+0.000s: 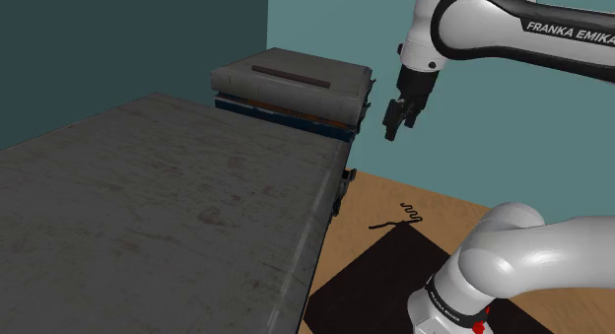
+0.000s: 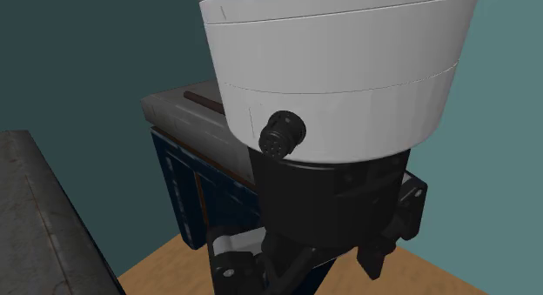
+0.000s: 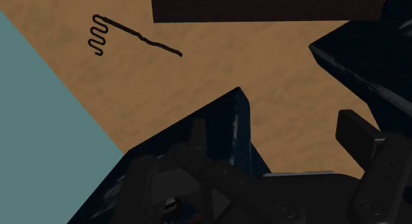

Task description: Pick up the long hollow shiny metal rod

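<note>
Reaching step: past the worn grey table, the all-black two-finger gripper hangs spread and empty beside a grey-topped blue cabinet. Farther back, the long dark brownish rod lies flat on that top. The next move calls for travelling over it, aligning, and descending.

Light is dim and even, falling from about twelve o'clock. The glossy white robot arm takes soft highlights on top; the mottled grey worktop looks dull and matte. In the wrist view the black jaws nearly merge with the dark blue cabinet.
</note>
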Controlling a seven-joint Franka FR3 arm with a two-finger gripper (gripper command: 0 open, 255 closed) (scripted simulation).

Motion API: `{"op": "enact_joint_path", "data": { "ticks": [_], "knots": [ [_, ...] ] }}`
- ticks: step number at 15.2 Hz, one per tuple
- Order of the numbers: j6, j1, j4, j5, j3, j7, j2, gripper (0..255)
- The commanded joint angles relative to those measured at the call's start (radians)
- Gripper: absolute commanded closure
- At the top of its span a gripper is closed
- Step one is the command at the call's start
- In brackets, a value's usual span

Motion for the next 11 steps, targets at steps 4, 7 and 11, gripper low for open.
{"op": "enact_joint_path", "data": {
  "ticks": [4,7,11],
  "knots": [
    [0.066,0.01,0.063,0.0,-0.029,-0.052,0.101,0],
    [0.12,0.022,0.136,0.008,-0.055,-0.104,0.203,0],
    [0.175,0.039,0.251,0.029,-0.086,-0.177,0.338,0]
  ]
}}
